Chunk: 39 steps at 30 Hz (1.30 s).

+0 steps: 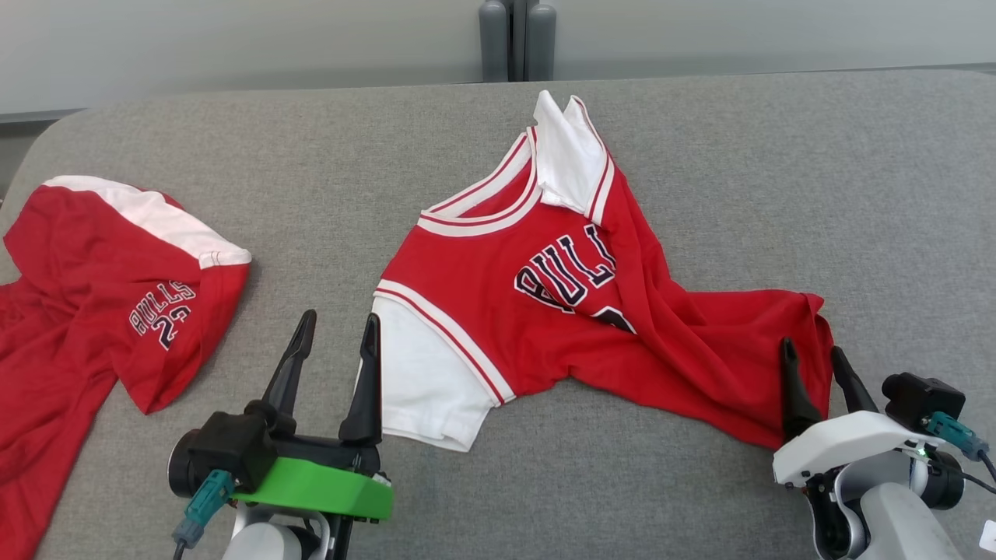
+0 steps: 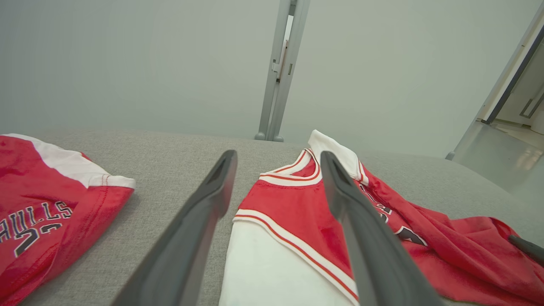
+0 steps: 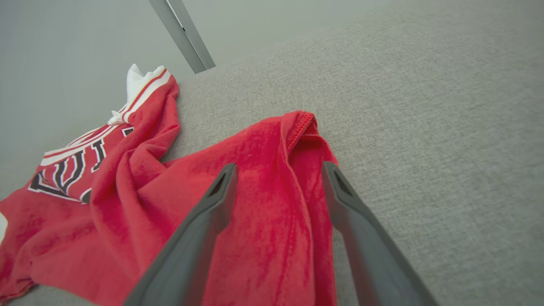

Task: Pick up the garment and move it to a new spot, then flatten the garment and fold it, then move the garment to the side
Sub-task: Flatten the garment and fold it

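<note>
Red jersey (image 1: 506, 280) lies crumpled on the grey table (image 1: 700, 155); the left gripper (image 1: 341, 317) and the right gripper (image 1: 811, 347) both stand spread, holding nothing.

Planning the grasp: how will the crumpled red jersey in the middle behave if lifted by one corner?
Probably floppy: the jersey lies in soft folds, so it should drape and hang. Likely light, since the fabric looks thin. Its twisted body may stay bunched.
</note>
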Available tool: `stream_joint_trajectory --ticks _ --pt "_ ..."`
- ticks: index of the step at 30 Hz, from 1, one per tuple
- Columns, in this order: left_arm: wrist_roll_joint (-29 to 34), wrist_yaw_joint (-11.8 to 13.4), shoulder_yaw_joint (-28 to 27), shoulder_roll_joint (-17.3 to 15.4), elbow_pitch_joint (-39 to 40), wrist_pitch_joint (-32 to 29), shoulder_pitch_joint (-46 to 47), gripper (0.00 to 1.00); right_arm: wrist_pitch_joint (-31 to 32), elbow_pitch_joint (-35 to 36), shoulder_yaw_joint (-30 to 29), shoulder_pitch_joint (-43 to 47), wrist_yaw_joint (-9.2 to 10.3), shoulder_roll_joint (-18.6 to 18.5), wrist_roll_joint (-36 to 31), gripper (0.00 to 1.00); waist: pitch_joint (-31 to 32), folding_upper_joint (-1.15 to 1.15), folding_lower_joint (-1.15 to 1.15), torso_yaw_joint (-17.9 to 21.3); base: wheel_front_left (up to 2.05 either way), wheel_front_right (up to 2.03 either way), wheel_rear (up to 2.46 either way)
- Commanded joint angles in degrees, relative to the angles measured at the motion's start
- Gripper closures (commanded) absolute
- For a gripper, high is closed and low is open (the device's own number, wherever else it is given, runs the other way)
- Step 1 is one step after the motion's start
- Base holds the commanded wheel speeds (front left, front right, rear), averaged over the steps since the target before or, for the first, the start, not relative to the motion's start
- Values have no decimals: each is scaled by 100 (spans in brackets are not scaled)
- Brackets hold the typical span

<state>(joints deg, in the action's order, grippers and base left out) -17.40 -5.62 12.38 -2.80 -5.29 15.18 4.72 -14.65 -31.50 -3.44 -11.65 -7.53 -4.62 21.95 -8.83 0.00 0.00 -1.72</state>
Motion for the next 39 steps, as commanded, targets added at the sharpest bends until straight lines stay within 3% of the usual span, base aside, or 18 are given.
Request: stream_joint_trajectory --ticks 1,2,4,5,13,18,29,39 --pt "29 -37 -12 -17 2 -6 61 0 -13 -65 32 -89 8 -47 78 0 -17 0 0 -28 0 0 0" --pt "27 -41 -11 -17 2 -6 66 0 -15 -101 74 -108 8 -61 120 0 -20 0 0 -36 0 0 0" --pt "29 -36 -7 -17 -3 -5 60 0 -19 -147 195 -157 8 -104 200 90 -17 0 0 -50 0 0 0" --pt "33 -37 -5 -17 -7 -6 48 0 -23 -154 262 -168 8 -131 245 100 -9 0 0 -53 0 0 0" --pt "-51 -12 0 -16 -32 -5 -46 0 -16 120 785 -203 8 -327 491 100 89 0 0 -27 0 0 0" --pt "-76 0 71 -17 -35 -6 -43 0 154 483 819 -329 8 -395 823 100 141 0 0 -63 0 0 0" --pt "-188 -9 178 -17 -45 -6 -20 0 824 539 -29 -1104 7 -261 1861 100 54 0 0 -447 0 0 0" --pt "-294 6 355 -17 -36 -5 219 0 1182 -811 -1334 -2300 7 -522 1730 100 -366 0 0 -1032 0 0 0"
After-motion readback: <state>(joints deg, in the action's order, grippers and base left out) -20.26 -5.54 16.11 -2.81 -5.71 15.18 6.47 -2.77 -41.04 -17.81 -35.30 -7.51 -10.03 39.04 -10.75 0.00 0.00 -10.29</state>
